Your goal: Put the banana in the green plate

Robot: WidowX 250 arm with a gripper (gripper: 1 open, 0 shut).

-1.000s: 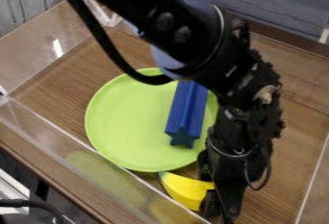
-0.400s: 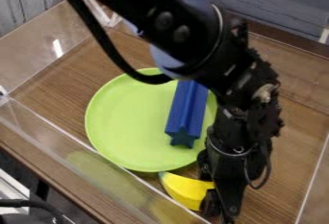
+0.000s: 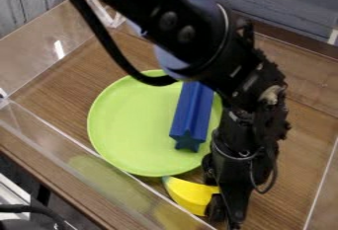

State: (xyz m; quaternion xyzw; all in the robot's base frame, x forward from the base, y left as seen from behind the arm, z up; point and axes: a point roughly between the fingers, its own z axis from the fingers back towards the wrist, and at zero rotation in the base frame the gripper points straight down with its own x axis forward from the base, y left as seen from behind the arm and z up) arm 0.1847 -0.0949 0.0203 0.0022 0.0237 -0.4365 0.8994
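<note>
Nothing has moved: clenched gripper point(image 3: 222, 212) on banana point(image 3: 189, 192) (long axis unclear), beside green plate point(image 3: 126, 120).

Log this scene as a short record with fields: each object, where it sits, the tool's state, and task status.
banana: on the wood floor of the bin, just outside the green plate's near rim, beside the tool
green plate: flat on the bin floor, centre
blue block: lying on the plate's right part
tool: pointing down at the banana, shut; whether it grips the banana cannot be told
task status: banana not yet in the plate
</note>
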